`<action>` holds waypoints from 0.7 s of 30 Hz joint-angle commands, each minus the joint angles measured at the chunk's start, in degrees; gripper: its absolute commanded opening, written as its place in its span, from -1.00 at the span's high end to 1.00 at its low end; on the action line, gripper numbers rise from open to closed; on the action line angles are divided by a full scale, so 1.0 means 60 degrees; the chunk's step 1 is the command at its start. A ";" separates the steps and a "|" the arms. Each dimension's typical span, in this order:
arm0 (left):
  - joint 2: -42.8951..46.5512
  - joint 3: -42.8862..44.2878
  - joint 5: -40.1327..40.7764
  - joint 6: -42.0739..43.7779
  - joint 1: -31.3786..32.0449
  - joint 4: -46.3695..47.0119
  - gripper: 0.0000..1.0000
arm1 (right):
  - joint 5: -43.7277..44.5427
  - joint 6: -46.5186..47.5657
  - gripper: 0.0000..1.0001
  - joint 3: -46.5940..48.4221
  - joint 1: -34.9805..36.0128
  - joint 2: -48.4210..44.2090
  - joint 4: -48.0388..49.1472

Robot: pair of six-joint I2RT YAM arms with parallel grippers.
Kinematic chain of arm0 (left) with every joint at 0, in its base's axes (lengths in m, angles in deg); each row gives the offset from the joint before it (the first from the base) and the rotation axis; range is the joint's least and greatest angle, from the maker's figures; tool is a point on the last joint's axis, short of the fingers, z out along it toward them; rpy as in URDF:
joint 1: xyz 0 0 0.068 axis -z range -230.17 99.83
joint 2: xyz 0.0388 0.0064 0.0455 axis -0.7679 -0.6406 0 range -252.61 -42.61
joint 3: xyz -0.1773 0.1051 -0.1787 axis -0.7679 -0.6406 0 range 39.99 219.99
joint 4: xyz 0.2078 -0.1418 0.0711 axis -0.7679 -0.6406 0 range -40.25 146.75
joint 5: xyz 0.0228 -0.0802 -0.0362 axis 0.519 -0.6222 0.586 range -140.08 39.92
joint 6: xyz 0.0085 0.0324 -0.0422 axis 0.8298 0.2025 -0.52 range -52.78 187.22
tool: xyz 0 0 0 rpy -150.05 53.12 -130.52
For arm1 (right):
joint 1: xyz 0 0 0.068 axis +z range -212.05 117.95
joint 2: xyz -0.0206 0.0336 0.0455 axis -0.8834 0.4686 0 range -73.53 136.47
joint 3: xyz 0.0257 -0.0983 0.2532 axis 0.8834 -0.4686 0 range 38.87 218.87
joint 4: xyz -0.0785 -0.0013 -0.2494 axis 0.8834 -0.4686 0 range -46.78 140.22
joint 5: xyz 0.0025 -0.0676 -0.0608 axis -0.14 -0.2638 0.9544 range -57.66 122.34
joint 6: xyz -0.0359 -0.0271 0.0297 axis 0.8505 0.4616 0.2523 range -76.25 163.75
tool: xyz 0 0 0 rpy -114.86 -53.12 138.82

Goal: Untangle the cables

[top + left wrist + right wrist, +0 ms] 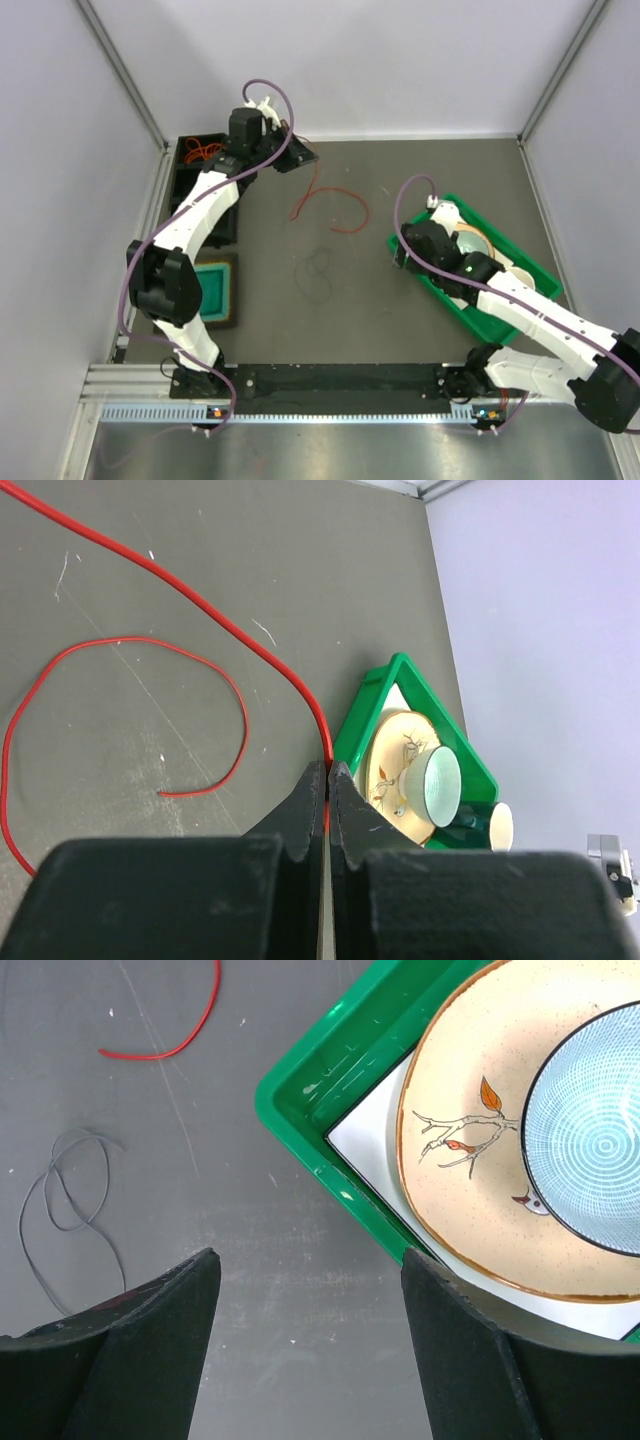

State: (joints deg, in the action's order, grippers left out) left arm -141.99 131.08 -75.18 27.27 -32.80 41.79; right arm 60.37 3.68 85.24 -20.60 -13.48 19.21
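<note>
matt dark counter (300, 1260), faintly scratched; glossy green plastic tray (300, 1092); speckled glazed ceramic plate (450, 1070); smooth, slightly shiny red cable (200, 603); thin matt dark cable (80, 1135).

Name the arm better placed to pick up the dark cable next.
Right, probably. The right gripper is open and empty by the green tray, with the dark cable loose on the table close by. The left gripper is shut on the red cable, so it is occupied.

**Worktop layout**

Spotting long cable (130, 639) lying midway across the worktop (400, 310), thin cable (318, 272) lying just in front. Spotting tray (295, 1110) sitting rightward, carrying plate (470, 1190) with bowl (590, 1140) on it. Spotting coiled cables (203, 151) lying in far-left bin (185, 180).
</note>
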 commanded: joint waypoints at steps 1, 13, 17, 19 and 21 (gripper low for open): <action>0.0199 -0.0064 0.0255 0.0168 0.0109 0.0034 1.00 | -0.0144 0.0699 -0.45 0.0298 -0.0068 0.0082 0.0537; 0.0449 -0.0094 0.1811 0.0300 0.0035 -0.1213 1.00 | -0.2093 0.1874 0.29 0.3944 -0.1341 0.4695 0.1651; 0.0449 -0.0137 0.1636 0.0285 0.0006 -0.1242 1.00 | -0.2928 0.1786 0.27 0.5101 -0.1825 0.6466 0.1667; 0.0420 -0.0181 0.1606 0.0271 -0.0008 -0.1242 1.00 | -0.2885 0.1903 0.23 0.5746 -0.1899 0.6996 0.1637; 0.0405 -0.0211 0.1504 0.0227 -0.0023 -0.1213 1.00 | -0.2827 0.2035 0.23 0.6461 -0.1899 0.7755 0.1477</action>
State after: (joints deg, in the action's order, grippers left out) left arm -141.99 130.36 -65.50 28.37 -32.54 33.79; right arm 45.18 13.86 116.30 -31.29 27.26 27.71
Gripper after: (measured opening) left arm 0.012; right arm 0.383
